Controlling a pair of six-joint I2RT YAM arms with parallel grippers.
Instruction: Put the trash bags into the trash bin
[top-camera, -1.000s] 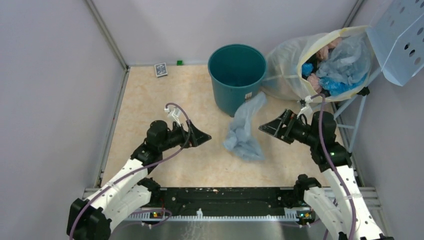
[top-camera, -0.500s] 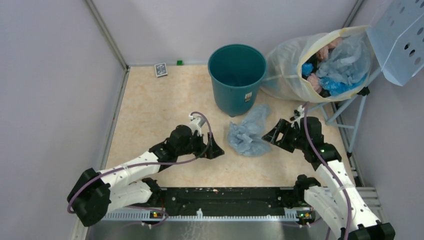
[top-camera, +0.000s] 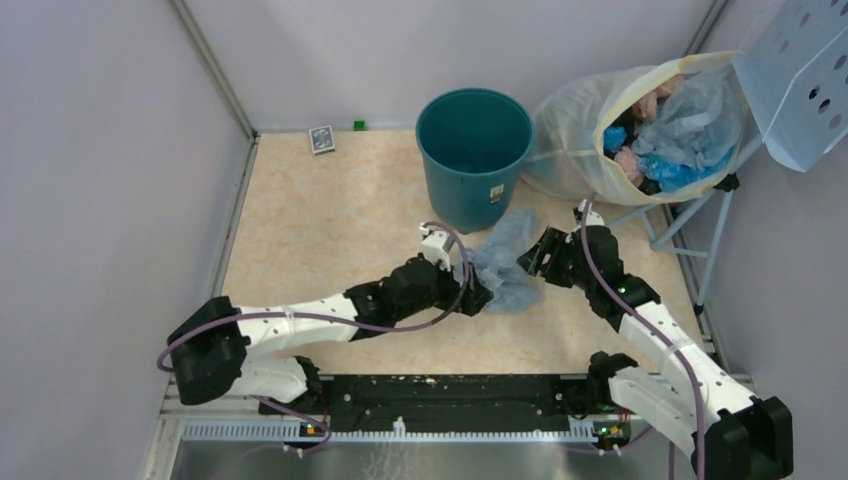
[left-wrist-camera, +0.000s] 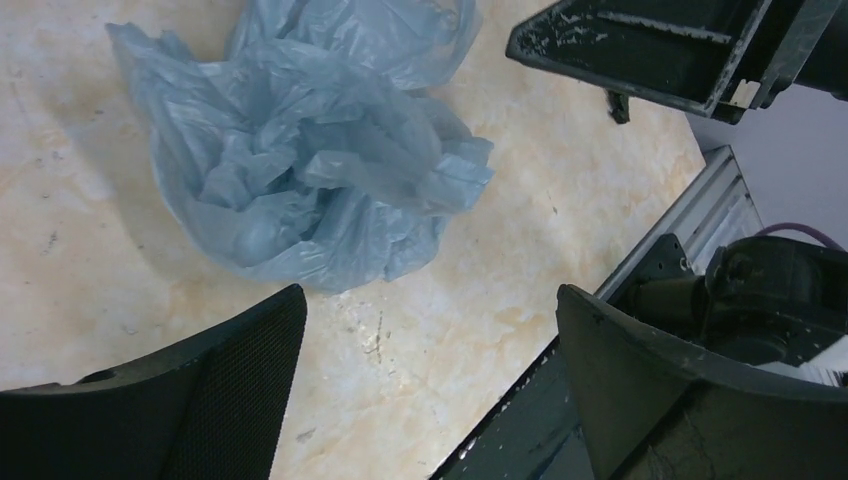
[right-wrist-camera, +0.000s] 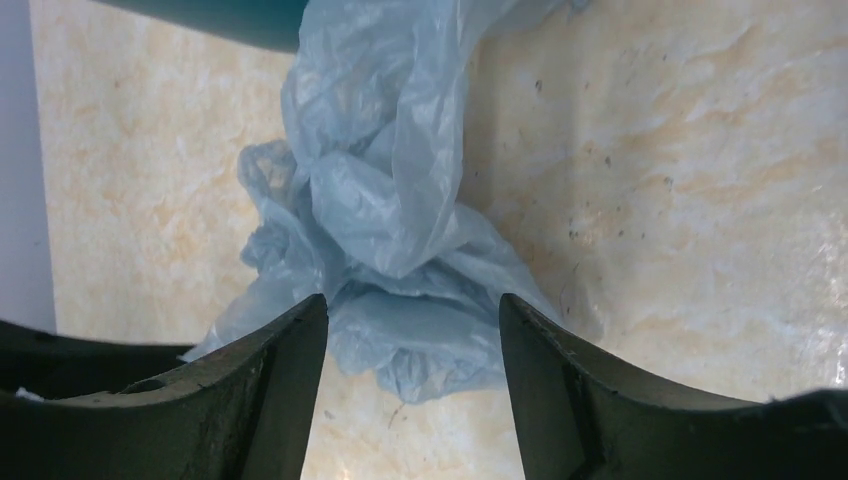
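On the beige marbled table (top-camera: 300, 220), the trash bag (top-camera: 503, 262) is seen crumpled at the foot of the trash bin (top-camera: 472, 150), its length run toward the near edge. It is flanked by the left gripper (top-camera: 478, 298) and right gripper (top-camera: 533, 262), the left spread wide and empty, the right partly open and closing; the pale-blue, crinkled film is centred ahead of the right jaws

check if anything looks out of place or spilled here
The trash bag lies crumpled on the table beside the trash bin, not in it, one end reaching the bin's base. The left gripper and right gripper flank it, both open. The yellowish sack lies tipped, mouth open, contents bulging.
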